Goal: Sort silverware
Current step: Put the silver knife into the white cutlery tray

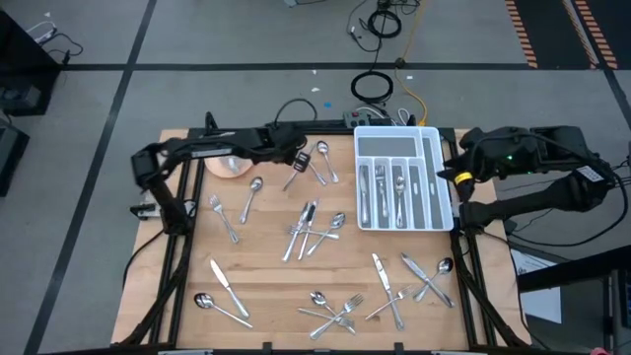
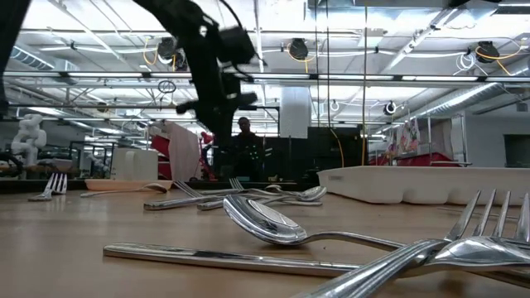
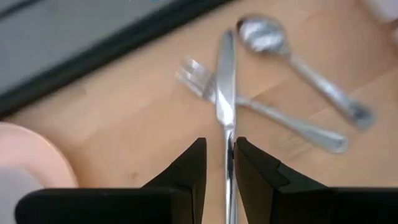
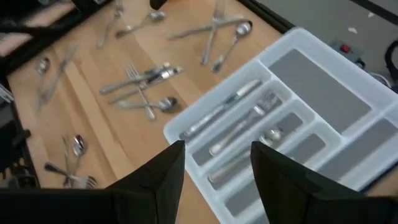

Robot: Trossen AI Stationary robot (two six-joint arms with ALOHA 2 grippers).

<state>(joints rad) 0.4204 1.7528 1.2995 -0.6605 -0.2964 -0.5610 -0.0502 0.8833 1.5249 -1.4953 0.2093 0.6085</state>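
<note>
My left gripper hangs over the table's far middle, partly open above a table knife. Below and ahead of it a fork and a spoon lie on the wood. More silverware lies flat and scattered: a crossed bunch mid-table, others along the near edge. My right gripper stands open and high at the table's right edge, nothing between its fingers, above the white divided tray. My left gripper holds nothing between its two fingers. The fingers slant down from the left. The knife lies below them, across a fork. Whether the blade tip touches the table I cannot tell.
The tray at the far right holds several pieces in its long compartments. A pink cup on its saucer sits just left of my left gripper. In the low view a spoon and forks lie close in front.
</note>
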